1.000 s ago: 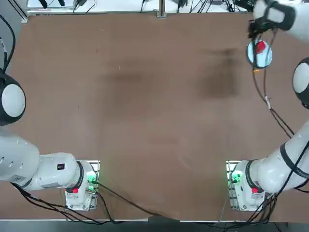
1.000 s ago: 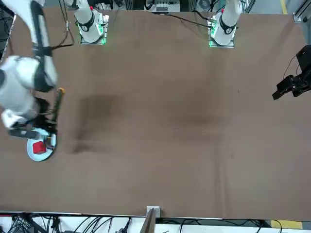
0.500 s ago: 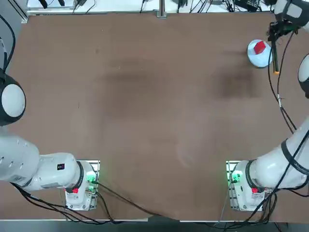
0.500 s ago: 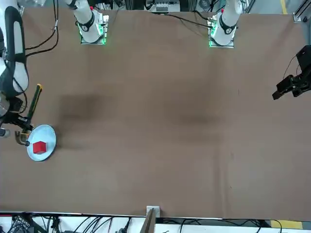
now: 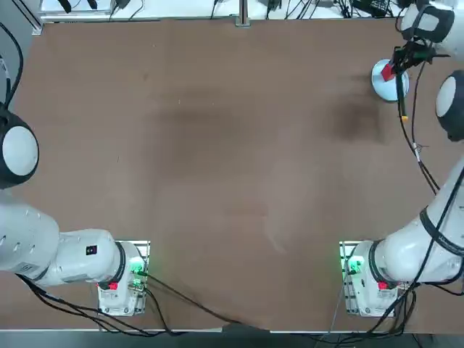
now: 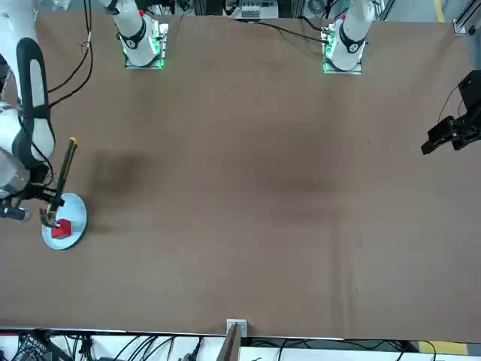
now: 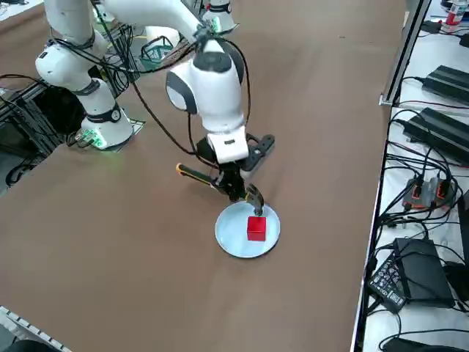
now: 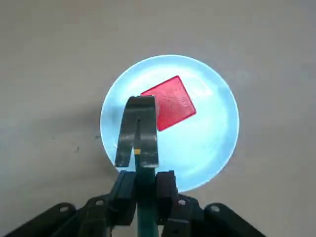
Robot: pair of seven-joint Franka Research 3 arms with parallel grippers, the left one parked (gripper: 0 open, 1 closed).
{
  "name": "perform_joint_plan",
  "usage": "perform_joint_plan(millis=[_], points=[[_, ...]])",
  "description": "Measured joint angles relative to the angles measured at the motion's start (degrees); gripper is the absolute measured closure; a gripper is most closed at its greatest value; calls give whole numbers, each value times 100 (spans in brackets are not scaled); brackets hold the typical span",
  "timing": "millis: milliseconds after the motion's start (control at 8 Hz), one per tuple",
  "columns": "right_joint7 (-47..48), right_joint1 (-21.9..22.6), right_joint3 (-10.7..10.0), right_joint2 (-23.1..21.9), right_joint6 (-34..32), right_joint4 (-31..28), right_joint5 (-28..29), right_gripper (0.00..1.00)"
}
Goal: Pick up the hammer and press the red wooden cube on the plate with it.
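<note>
Top view: the red cube (image 5: 388,72) sits on the plate (image 5: 381,88), near the tabletop's far right corner. Front view: the hammer (image 6: 66,171) slants over the plate's edge, head by the cube. Right wrist view: the right gripper's (image 8: 146,190) jaws are clamped on the hammer's handle.

No readable text, label, brand, number or sign was found on anything.
</note>
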Motion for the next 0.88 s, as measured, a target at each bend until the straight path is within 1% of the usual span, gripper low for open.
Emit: perform_joint_plan(millis=[250, 500, 750, 875], points=[[-28, -33, 6, 139, 157, 33, 47, 79], [-114, -24, 15, 97, 46, 285, 46, 79], [-376, -73, -12, -37, -623, 803, 29, 79], [-510, -162, -18, -76, -858, 971, 28, 79]])
